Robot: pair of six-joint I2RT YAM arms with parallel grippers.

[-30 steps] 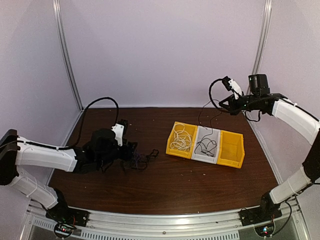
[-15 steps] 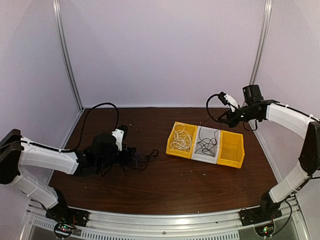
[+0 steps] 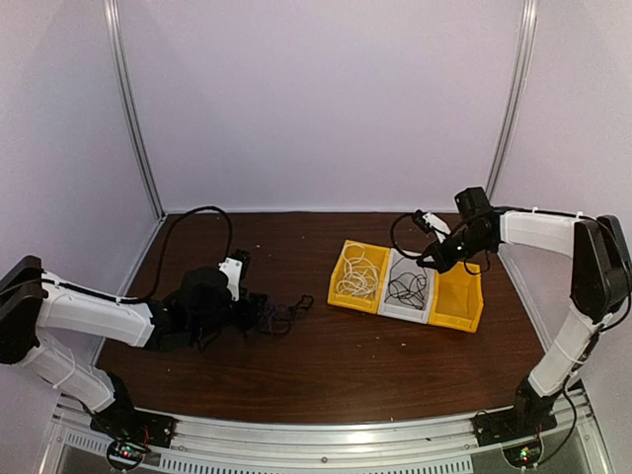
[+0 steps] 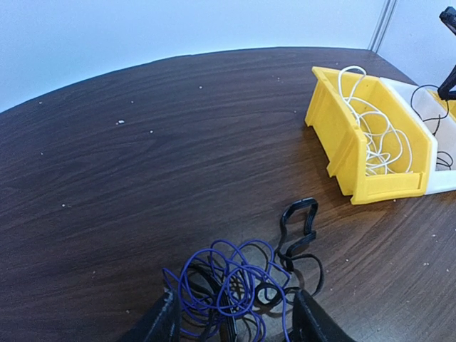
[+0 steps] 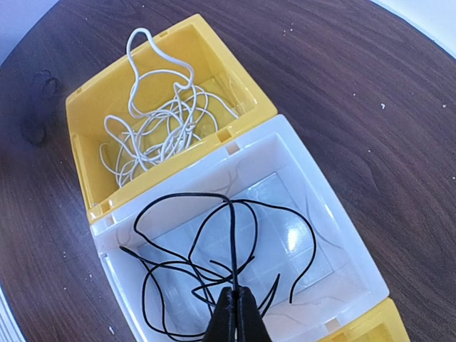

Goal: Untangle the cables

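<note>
Tabletop [image 3: 355, 365]: dark wood, lilac walls behind.
Left tool [image 4: 231, 324]: lower centre, jaws parted astride blue-black cable clump [image 4: 235, 285]; light, floppy, take an outer loop.
Right tool [image 5: 237, 319]: pinched closed on black cable [image 5: 214, 242] hanging into white bin [image 5: 313, 206].
Upper left: white cable [image 5: 157, 121] in yellow bin [image 5: 92, 100].

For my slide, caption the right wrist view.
Shut right tool lowers thin black cable into white plastic bin, beside yellow bin of white cable.
</note>
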